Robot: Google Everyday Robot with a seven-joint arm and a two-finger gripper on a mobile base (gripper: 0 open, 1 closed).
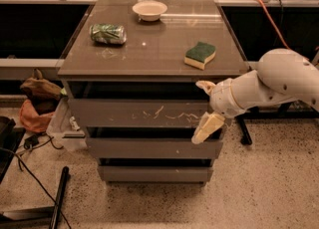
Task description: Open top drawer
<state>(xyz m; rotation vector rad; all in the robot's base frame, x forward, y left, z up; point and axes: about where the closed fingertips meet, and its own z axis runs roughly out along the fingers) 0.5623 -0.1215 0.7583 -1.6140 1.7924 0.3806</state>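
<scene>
Claw [207, 107] at the right end of the top drawer [139, 113], open floor [249, 193] in front, dark gap [139, 89] above.

Robotics lab or test workspace, not a home. A white robot arm's gripper [200, 111], fingers spread apart, is at the right end of the scratched top drawer [124, 113] of a lone grey-brown cabinet on a speckled hard floor [259, 188]. Above and left of the gripper, the tabletop [154, 49] holds a sponge [200, 55], a crushed can [107, 33] and a bowl [149, 10]; black cables [30, 178] trail over the floor far to its lower left, and an orange cable [271, 21] runs above and right of it.
</scene>
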